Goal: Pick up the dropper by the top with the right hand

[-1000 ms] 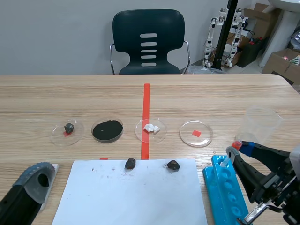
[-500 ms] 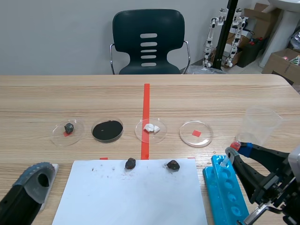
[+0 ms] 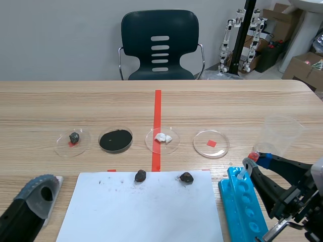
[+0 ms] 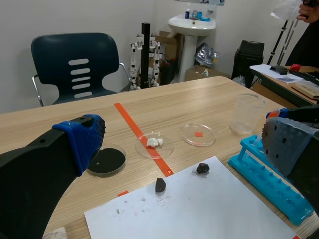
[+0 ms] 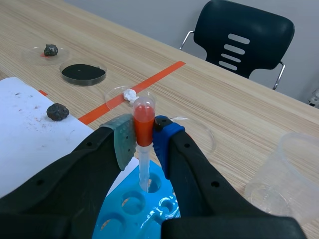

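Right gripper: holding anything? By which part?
The right gripper is shut on the dropper, pinching its orange-red bulb at the top; the stem hangs down into the blue rack.

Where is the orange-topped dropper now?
Right wrist view: the dropper stands upright in the blue rack on the robot's right, top pinched in the right pincer, near the clear cup.

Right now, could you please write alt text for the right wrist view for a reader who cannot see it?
The right gripper is shut on the orange-red bulb of a dropper, whose tip stands in a hole of the blue rack. Ahead lie a dish of white lumps and a dish of black powder; a clear beaker stands nearby.
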